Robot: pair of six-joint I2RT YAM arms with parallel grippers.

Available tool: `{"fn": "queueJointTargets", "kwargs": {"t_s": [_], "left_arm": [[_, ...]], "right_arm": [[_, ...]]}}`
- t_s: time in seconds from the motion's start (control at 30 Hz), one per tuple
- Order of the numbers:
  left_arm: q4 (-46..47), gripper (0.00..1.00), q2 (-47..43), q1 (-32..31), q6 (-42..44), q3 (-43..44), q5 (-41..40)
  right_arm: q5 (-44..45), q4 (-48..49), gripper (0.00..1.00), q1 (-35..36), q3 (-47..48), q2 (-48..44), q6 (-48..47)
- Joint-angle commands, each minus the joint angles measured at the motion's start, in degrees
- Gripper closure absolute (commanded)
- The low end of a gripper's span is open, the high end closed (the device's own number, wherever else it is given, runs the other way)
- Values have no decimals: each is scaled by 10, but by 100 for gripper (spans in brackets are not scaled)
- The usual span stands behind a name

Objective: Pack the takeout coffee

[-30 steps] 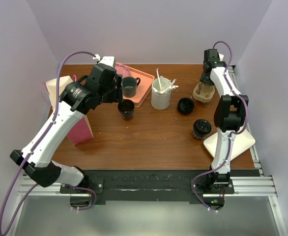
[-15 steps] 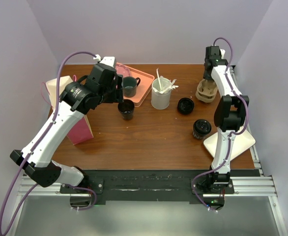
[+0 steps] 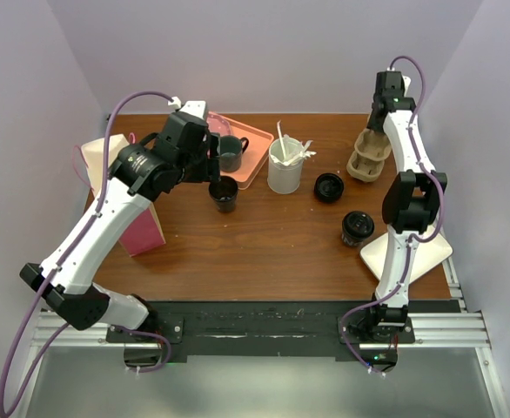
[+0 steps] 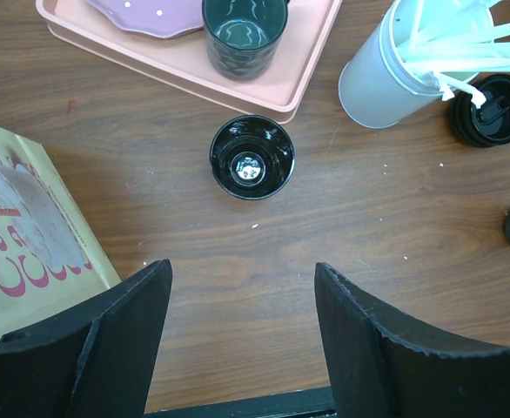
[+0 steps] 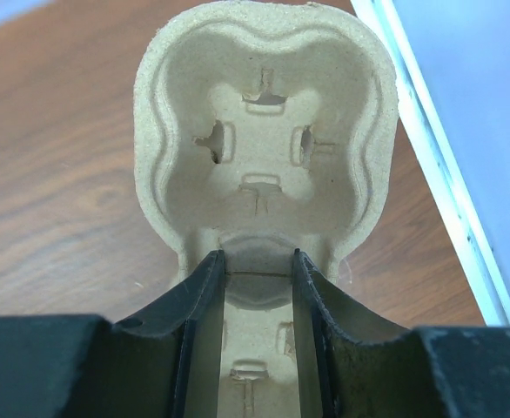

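Top view: right gripper (image 3: 379, 131) lifting pulp carrier (image 3: 367, 160), which was lying flat a second ago and is now tilting up; likely staging it for cup. Takeout coffee (image 3: 357, 228) sitting lower right, untouched.
Left wrist: left gripper (image 4: 242, 280) hanging open above plain black cup (image 4: 251, 158); coffee cut off at right edge.
Right wrist: jaws pinching carrier's middle ridge; carrier's near end hidden.

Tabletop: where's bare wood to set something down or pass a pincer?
Largest bare patch: near-centre wood bordered by the pink bag, plain black cup, lettered cup and the near edge. A narrower strip lies behind the white container, between pink tray and cup carrier. Crowded: the row from tray to black lid.
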Motion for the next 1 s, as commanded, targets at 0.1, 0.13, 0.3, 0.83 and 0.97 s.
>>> {"fn": "queueJointTargets", "kwargs": {"t_s": [0.1,0.13,0.3,0.83,0.97], "left_arm": [[-25,29,9,0,-13,51,-120],[-40,29,14,3,-18,62,-142],[-122,29,16,42,-57,106,-262],[-91,31,-8,120,-86,6,-371],[-68,34,31,156,-71,48,-312]], "right_arm": [[-37,-35,74,6,28,-51,7],[-40,-38,74,8,27,-61,7],[-62,-53,73,29,7,-104,10],[-171,-59,73,88,-28,-202,13],[-222,-78,73,88,9,-193,39]]}}
